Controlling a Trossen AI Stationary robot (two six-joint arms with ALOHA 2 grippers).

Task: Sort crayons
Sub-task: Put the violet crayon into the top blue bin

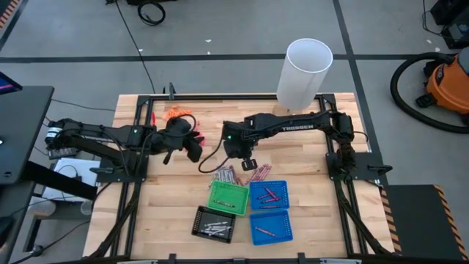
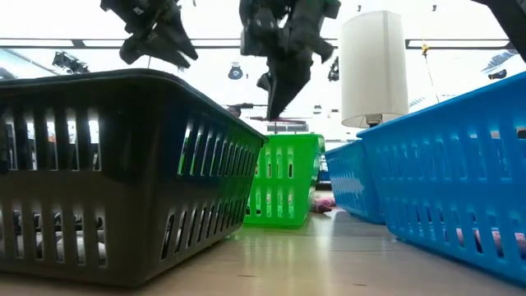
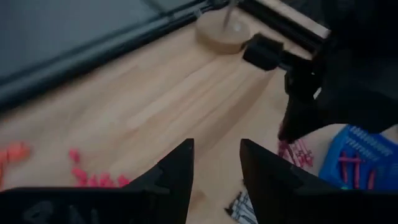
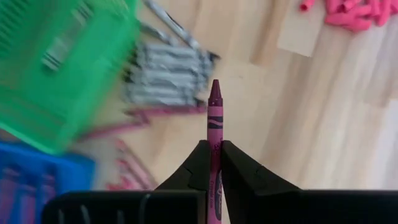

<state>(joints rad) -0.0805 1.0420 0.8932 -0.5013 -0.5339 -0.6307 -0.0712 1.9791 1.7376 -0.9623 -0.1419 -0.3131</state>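
My right gripper [image 1: 249, 163] hangs over the loose crayons [image 1: 229, 176] lying on the wood just beyond the green tray [image 1: 229, 196]. It is shut on one maroon crayon [image 4: 215, 118]. Grey crayons [image 4: 165, 68] and maroon crayons [image 4: 130, 127] lie below it. Grey crayons lie in the black tray [image 1: 213, 222], and maroon ones in the two blue trays [image 1: 269, 194] [image 1: 270, 226]. My left gripper [image 3: 216, 158] is open and empty, held above the table at the left [image 1: 187, 144]. My right gripper pinches the maroon crayon's wrapped shaft [image 4: 215, 138] between its two fingers [image 4: 200, 165]. The crayon lies along the fingers, and its pointed tip [image 4: 215, 90] sticks out past their free ends. The fingers point down at the table. The crayon is lifted clear.
A tall white cylinder [image 1: 304, 73] stands at the table's far edge. Tiny orange bits [image 1: 179, 114] lie far left, and pink bits [image 4: 351, 12] lie near the left gripper. In the low view the black tray [image 2: 115, 164] and a blue tray [image 2: 444, 181] flank the green one [image 2: 288, 177].
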